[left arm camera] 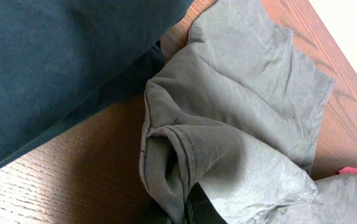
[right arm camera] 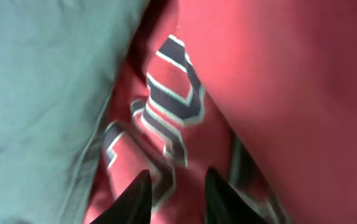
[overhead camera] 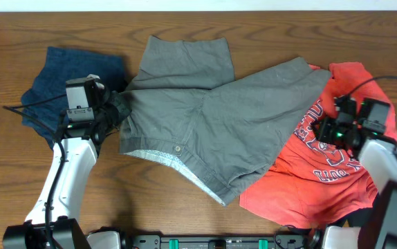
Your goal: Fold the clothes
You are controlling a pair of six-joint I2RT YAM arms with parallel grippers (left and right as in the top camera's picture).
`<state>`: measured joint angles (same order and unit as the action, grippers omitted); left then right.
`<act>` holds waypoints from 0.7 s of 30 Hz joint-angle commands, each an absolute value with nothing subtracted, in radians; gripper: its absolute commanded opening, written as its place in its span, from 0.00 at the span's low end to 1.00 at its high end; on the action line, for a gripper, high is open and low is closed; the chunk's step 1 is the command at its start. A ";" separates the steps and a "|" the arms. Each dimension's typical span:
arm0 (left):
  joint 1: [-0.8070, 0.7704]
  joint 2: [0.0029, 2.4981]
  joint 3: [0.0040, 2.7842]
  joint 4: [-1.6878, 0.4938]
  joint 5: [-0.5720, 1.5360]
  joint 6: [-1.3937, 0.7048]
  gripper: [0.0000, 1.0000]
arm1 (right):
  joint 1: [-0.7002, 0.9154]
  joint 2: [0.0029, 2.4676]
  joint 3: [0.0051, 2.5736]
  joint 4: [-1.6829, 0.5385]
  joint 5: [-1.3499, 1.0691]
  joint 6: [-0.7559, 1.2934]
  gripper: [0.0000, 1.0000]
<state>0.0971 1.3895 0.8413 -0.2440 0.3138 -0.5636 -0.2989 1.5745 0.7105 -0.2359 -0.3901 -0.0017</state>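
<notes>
The wooden table had three clothes on it. The grey shorts lay in the middle, spread out but wrinkly. One leg lay on top of the red T-shirt on the right. The dark blue garment sat at the far left, just beside the shorts.

The left gripper was pressed together on the left edge of the grey shorts, and the cloth bunched up around it. The right gripper hung low over the red T-shirt's white letters. Its fingers were a little apart and did not seem to pinch anything.

The step looked like separating the red T-shirt from the shorts, and it seemed only just begun. To do it well, the right gripper probably needed to grab the red shirt, not the shorts on it. It would be easy to pinch both cloths there. Then both grippers could pull gently apart to separate them.

The small button and the pale waistband faced up near the front, so the waist was a good line to fold along.
</notes>
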 commanded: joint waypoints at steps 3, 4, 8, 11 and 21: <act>0.101 1.373 0.853 -0.253 0.295 -0.547 0.06 | -0.272 1.726 0.713 -0.118 -0.357 -0.030 0.28; 0.101 1.373 0.853 -0.254 0.295 -0.547 0.06 | -0.273 1.759 0.713 -0.077 -0.337 -0.011 0.28; 0.101 1.373 0.853 -0.254 0.295 -0.547 0.06 | -0.300 1.839 0.714 0.047 -0.128 0.134 0.31; 0.101 1.373 0.853 -0.255 0.307 -0.553 0.06 | -0.359 1.842 0.725 0.061 0.004 0.250 0.31; 0.100 1.373 0.853 -0.290 0.305 -0.554 0.06 | -0.733 1.842 0.921 -0.101 0.051 0.284 0.27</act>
<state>0.0971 1.3895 0.8413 -0.2848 0.3111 -0.5636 -0.6365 1.8099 0.8810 -0.0509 -0.1112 0.2474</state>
